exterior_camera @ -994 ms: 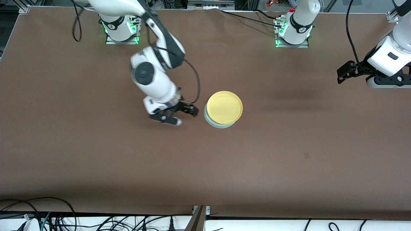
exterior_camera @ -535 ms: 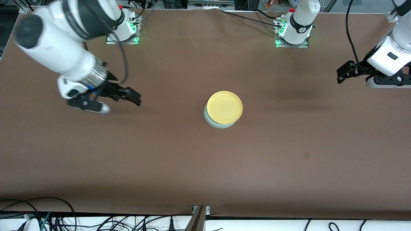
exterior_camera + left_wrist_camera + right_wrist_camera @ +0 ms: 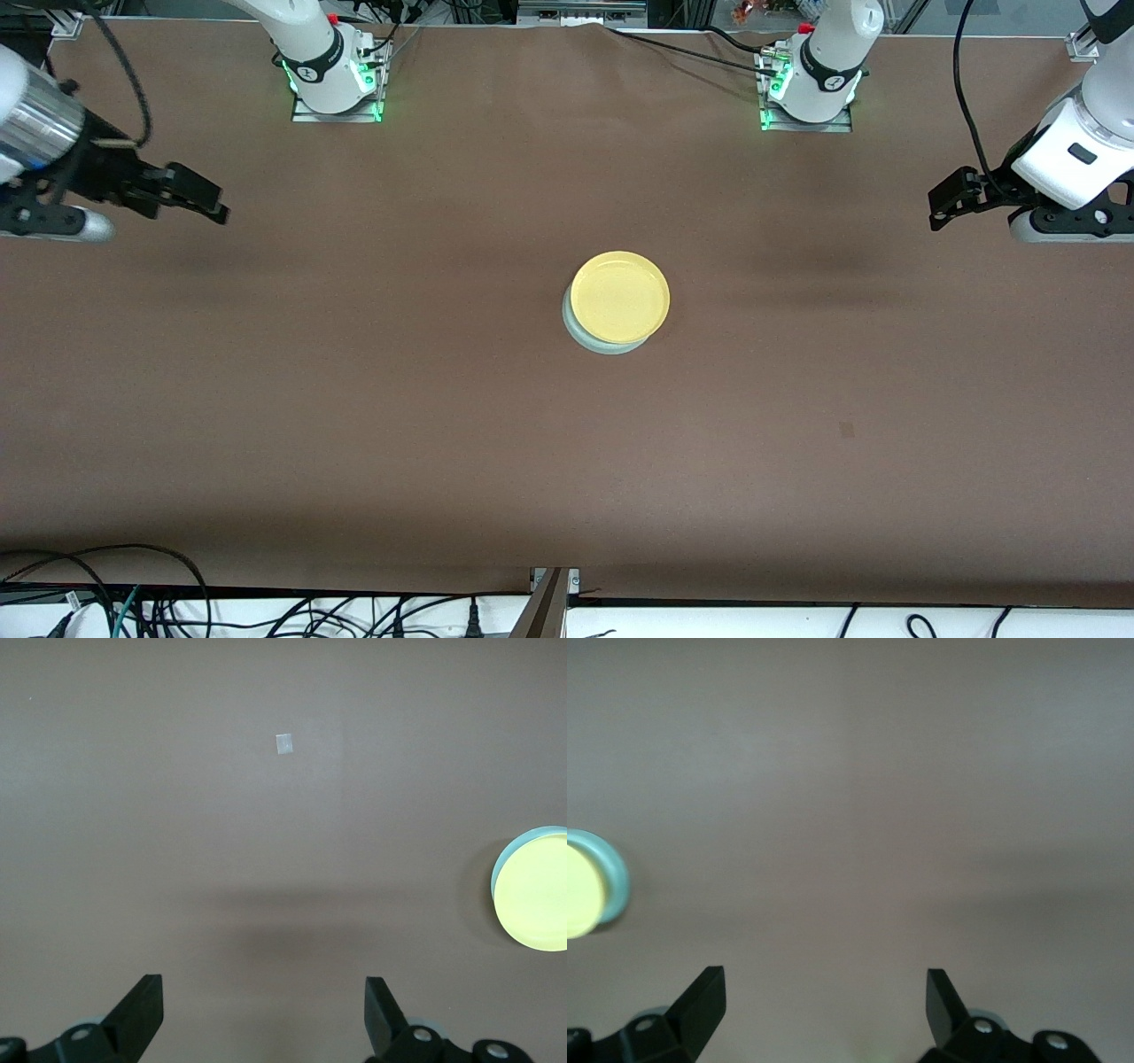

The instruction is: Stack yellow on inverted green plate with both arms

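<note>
Yellow (image 3: 619, 296) atop green plate (image 3: 586, 338), mid-table (image 3: 354, 425). Right gripper (image 3: 190, 195) over right arm's end edge; left gripper (image 3: 952, 199) over left arm's end edge.

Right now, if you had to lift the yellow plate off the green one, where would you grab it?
Probably by the raised rim. The yellow plate lies flat, rim up, on the green plate, sitting slightly off-centre, so I'd come down from above and pinch the rim where it overhangs, toward the left arm's end. Both grippers are open and well away.
</note>
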Available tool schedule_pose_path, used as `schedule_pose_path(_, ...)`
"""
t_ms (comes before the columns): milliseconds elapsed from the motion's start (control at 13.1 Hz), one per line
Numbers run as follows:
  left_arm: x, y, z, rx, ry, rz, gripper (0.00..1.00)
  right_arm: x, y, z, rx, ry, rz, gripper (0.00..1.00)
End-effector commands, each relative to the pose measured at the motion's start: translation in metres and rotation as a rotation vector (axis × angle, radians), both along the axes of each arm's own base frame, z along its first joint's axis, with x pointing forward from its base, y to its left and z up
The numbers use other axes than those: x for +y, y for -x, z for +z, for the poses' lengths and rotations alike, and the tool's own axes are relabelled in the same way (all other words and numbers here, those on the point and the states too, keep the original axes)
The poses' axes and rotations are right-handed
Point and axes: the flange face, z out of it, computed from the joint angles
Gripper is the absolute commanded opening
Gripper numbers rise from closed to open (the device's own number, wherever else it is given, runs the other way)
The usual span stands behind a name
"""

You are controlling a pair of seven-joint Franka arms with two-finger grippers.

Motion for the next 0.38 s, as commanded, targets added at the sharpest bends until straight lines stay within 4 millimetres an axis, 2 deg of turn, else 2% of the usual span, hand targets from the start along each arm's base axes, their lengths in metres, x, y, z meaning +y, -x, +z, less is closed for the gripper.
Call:
schedule_pose_path(0, 0.0017, 0.0058, 0.0034, -0.013, -0.026, -0.017, 1.0, -0.0069, 0.0103, 0.0063, -0.009, 0.036, 0.08, 1.0)
schedule_pose_path(306, 0.0009, 0.0058, 0.0034, -0.013, -0.026, -0.019, 1.0, -0.0016, 0.0069, 0.0073, -0.015, 0.04, 0.094, 1.0)
